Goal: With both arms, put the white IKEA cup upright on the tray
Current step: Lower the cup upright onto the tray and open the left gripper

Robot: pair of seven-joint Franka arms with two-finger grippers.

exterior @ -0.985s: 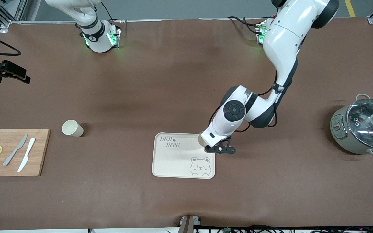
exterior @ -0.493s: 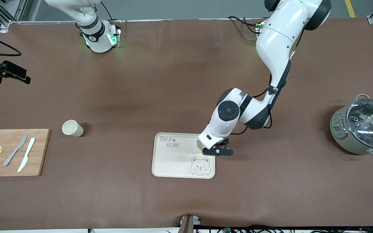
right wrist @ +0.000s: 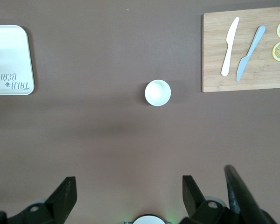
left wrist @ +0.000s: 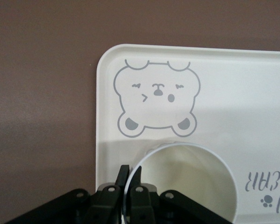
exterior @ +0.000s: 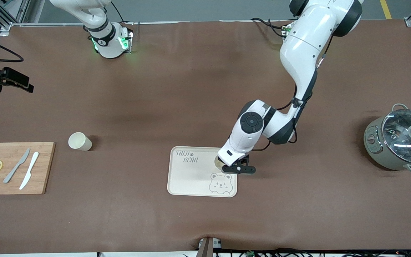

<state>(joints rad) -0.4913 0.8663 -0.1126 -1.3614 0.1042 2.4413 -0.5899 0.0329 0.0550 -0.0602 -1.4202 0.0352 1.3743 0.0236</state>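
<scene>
My left gripper [left wrist: 129, 175] is shut on the rim of a white cup [left wrist: 186, 182], one finger inside the wall and one outside. The cup hangs upright over the cream bear tray [left wrist: 233, 93], close beside the drawn bear face; I cannot tell whether its base touches. From the front, only a sliver of this cup [exterior: 218, 163] shows under the left gripper [exterior: 232, 167], at the tray's [exterior: 191, 178] edge toward the left arm's end. A second white cup [exterior: 79, 141] stands upright on the table beside the cutting board. My right gripper [right wrist: 129, 186] waits open, high over bare table, with that cup [right wrist: 157, 92] below.
A wooden cutting board [exterior: 13, 167] with two knives and lemon slices lies at the right arm's end of the table. A lidded pot [exterior: 398, 141] stands at the left arm's end. My open right gripper juts in near the right arm's end.
The left arm has carried the cup from the tray's edge farther in over the tray and lower. The right arm and the second cup have not moved.
</scene>
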